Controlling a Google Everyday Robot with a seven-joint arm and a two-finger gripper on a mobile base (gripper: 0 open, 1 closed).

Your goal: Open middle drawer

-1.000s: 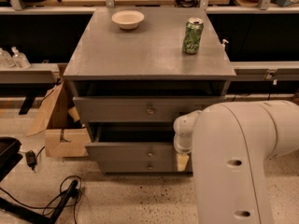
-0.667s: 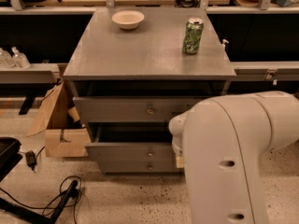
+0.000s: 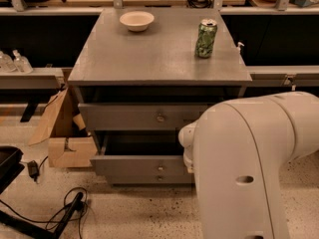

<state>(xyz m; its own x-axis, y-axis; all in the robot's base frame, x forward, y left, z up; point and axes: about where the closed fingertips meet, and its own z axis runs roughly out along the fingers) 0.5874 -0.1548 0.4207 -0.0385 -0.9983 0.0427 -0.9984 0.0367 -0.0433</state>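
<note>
The grey cabinet shows its drawers from above. The uppermost drawer front has a round knob. Below it the middle drawer stands pulled out, with its dark inside showing and its small knob in the centre. A second knob shows just under it, on the lowest drawer. My gripper is at the right end of the middle drawer front, mostly hidden behind my big white arm.
A white bowl and a green can stand on the cabinet top. A cardboard box sits on the floor left of the cabinet. Black cables lie on the floor at front left. Shelving runs on both sides.
My white arm has swung left and nearer, covering more of the lower right. The middle drawer has come out a little further; the bowl and can have not moved.
</note>
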